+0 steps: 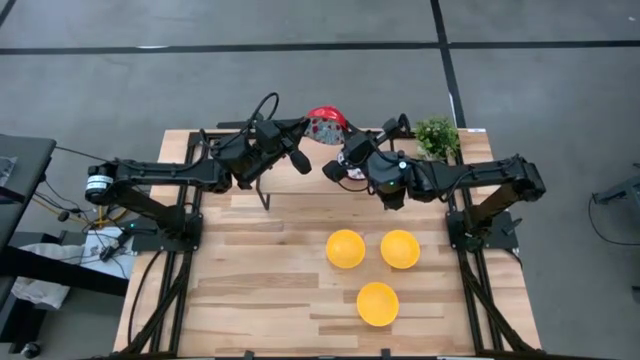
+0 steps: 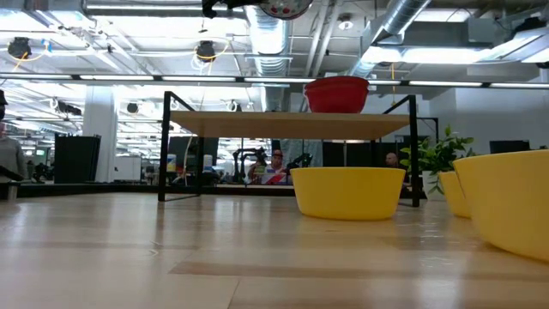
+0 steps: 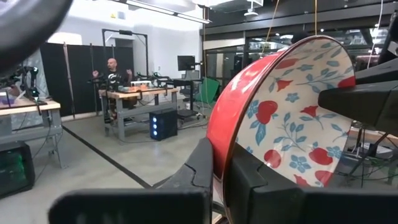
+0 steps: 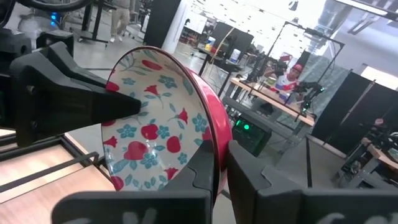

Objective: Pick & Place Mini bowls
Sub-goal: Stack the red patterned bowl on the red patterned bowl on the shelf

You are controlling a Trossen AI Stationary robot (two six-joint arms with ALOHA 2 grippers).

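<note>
Three yellow bowls [image 1: 345, 248] wait untouched on the near table; one red bowl [image 2: 336, 93] sits on the far shelf [image 2: 292, 124], while left gripper [image 1: 300, 160] and right gripper [image 1: 333, 168] both clamp a floral bowl's [image 1: 324, 125] rim aloft

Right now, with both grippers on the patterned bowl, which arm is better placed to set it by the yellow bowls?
Right, probably. Both the left gripper and right gripper pinch the patterned bowl, but the yellow bowls sit on the right half of the table, nearer that arm.
</note>
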